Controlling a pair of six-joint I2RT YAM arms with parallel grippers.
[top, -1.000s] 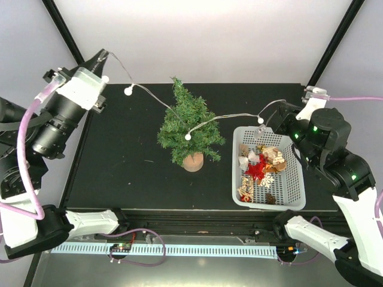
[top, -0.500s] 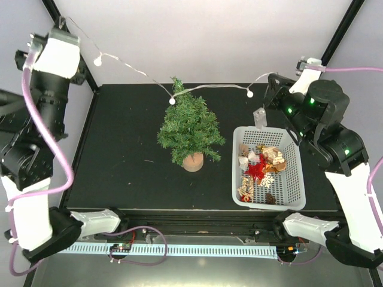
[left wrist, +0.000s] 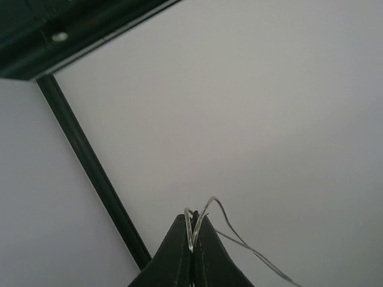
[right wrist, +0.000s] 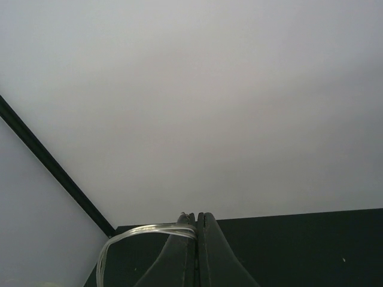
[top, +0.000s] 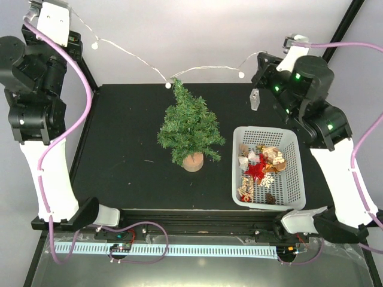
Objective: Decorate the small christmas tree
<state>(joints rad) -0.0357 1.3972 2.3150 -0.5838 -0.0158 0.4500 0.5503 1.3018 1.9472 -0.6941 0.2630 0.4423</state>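
- A pale grey wall closes the back of the cell behind a black bench, with dark frame posts rising at both back corners.
- The small christmas tree stands upright on its wooden disc about mid-bench, bare of ornaments.
- A white basket of ornaments sits just beside the tree, along the right edge toward the near right corner.
- A thin light string hangs between the two arms, both raised high over the back edge. It likely is held this way so its sagging middle can drape onto the tree.
- The lowest bulb of the string hangs right at the tree's tip; whether it touches the needles cannot be told.
- A small clear box dangles from the string's right end, above the bench near the basket's back rim.
- The left gripper is fully closed, its jaws pinching a loop of the wire between the tips.
- The right gripper is likewise pressed closed, with several strands of the wire trapped between its jaws and looping out to one side.
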